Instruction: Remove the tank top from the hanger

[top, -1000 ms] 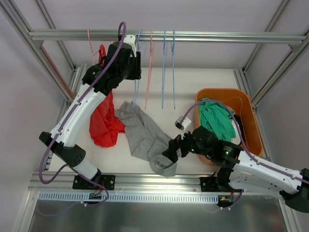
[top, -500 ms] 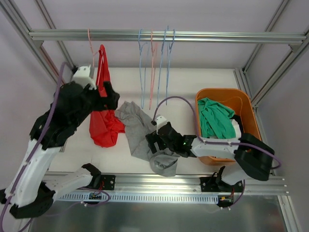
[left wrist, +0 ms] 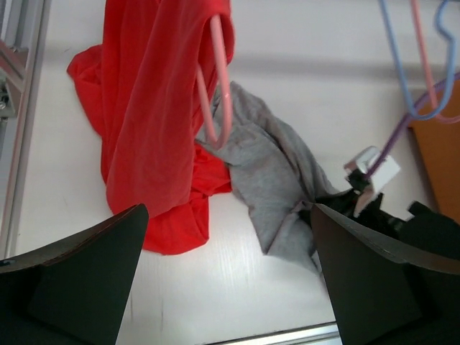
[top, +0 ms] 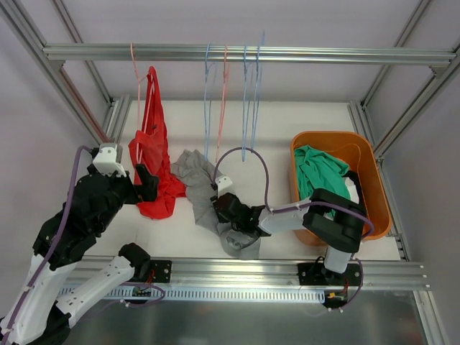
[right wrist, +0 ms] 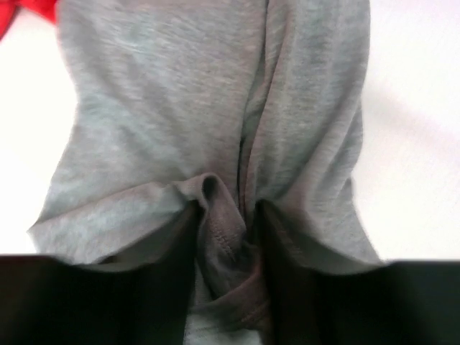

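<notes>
A red tank top (top: 152, 136) hangs by its straps on a pink hanger (top: 136, 72) at the left of the rail, its hem bunched on the table. In the left wrist view the tank top (left wrist: 154, 108) and the hanger's loop (left wrist: 219, 93) are ahead of my left gripper (left wrist: 230, 287). That gripper (top: 147, 185) is open, holds nothing and sits just left of the red hem. A grey garment (top: 198, 172) lies crumpled on the table. My right gripper (top: 226, 208) is low over it. Its jaws (right wrist: 224, 244) pinch a fold of the grey garment (right wrist: 180, 108).
Several bare blue and pink hangers (top: 244, 108) hang from the metal rail (top: 323, 54). An orange bin (top: 374, 165) at the right holds a green cloth (top: 320, 176). Frame posts stand at both sides.
My left arm dropped from the rail and pulled back to the front left, jaws now open. My right gripper slid left across the grey garment and closed on a fold.
</notes>
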Controlling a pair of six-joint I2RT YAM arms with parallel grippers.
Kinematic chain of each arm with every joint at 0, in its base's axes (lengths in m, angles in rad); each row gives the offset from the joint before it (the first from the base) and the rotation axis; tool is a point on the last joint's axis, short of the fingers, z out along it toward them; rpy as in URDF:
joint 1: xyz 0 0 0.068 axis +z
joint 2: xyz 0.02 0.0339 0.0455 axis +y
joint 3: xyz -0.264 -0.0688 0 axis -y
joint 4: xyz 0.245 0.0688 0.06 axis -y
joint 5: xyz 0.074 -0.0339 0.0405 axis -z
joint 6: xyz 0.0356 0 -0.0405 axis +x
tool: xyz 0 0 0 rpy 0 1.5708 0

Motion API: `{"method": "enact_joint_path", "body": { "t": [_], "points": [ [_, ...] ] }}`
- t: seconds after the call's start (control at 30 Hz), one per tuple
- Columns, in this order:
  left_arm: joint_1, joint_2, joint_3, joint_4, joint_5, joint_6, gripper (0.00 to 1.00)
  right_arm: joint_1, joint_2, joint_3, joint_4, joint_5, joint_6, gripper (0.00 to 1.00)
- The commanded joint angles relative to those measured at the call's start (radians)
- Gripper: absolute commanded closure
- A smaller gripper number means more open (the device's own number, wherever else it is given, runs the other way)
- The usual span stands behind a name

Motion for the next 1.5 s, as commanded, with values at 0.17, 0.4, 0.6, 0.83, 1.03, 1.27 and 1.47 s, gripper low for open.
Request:
{"method": "enact_joint_path", "body": {
  "t": [0.17, 0.4, 0.6, 0.83, 1.03, 1.27, 1.47],
  "points": [
    [-0.002, -0.096, -0.134, 0.016, -0.205, -0.045, 0.01, 0.116, -0.331, -0.283, 0.159, 0.085, 0.012, 1.0],
    [-0.003, -0.165, -0.201, 0.078, -0.175, -0.056, 0.01, 0.139, -0.819, -0.348, -0.047, 0.093, -0.008, 1.0],
    [-0.002, -0.217, -0.246, 0.096, -0.179, -0.035, 0.01, 0.145, -1.193, -0.337, -0.303, 0.157, -0.07, 1.0],
    [-0.002, -0.248, -0.261, 0.108, -0.176, -0.03, 0.01, 0.145, -1.405, -0.057, -0.799, 0.315, -0.162, 1.0],
    [-0.002, -0.249, -0.264, 0.11, -0.175, -0.026, 0.01, 0.145, -1.33, 0.274, -0.978, 0.471, -0.279, 1.0],
    [-0.003, -0.274, -0.268, 0.11, -0.172, -0.024, 0.01, 0.145, -1.193, 0.603, -0.992, 0.634, -0.523, 1.0],
    [-0.002, -0.312, -0.266, 0.113, -0.167, -0.021, 0.01, 0.142, -1.09, 0.674, -0.989, 0.735, -0.729, 1.0]
  ]
}}
